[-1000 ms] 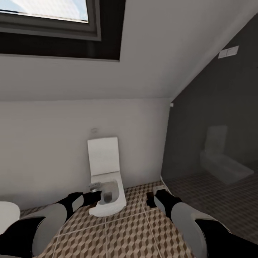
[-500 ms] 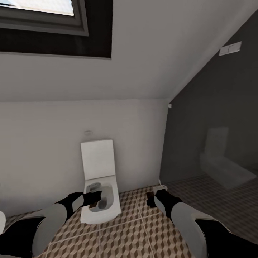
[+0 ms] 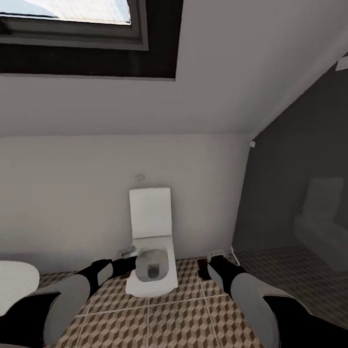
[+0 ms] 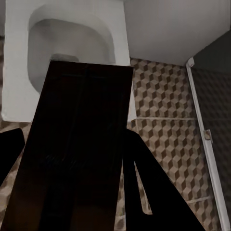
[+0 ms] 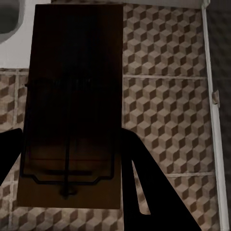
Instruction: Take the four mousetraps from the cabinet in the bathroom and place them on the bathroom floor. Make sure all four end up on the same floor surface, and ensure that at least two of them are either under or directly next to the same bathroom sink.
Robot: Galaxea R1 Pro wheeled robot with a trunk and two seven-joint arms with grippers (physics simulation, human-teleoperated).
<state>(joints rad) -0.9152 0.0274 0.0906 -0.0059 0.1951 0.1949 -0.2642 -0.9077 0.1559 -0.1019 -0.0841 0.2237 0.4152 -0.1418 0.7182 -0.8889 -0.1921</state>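
Item 1: a flat dark-brown wooden mousetrap with a thin wire frame (image 5: pixel 72 110) is seen in the right wrist view, clamped between the fingers of the right gripper (image 5: pixel 67 159), wire bail and spring visible on its face. Item 2: a second flat dark-brown wooden mousetrap (image 4: pixel 77 149) is seen in the left wrist view, likewise gripped by the left gripper (image 4: pixel 67 159); its metal parts are too dark to make out. Both claws are thus clenched on a trap apiece.

In the head view the left gripper (image 3: pixel 126 265) and right gripper (image 3: pixel 205 268) are held low and fwd, well apart, above the bathroom floor of brown, beige and white cube-patterned tiles (image 3: pixel 183 314). Neither trap is in contact w/ the tiles.

Surroundings: a white rectangular toilet with raised lid (image 3: pixel 151 256) stands against a pale wall, just ahead of the left gripper. A grey-framed skylight window (image 3: pixel 72 24) is set in the sloped ceiling. A white rounded fixture (image 3: pixel 14 280) is cut off at the left edge; whether it is a sink cannot be told. A dark glossy wall (image 3: pixel 299 183) at right carries a reflection of the toilet.

Progress, est.: two traps are out of the cabinet and in hand; none is seen set down. Whereabouts of the other two cannot be told. Remaining: a sink to be located, at least two traps to be laid beside or under it, all four on the same floor.
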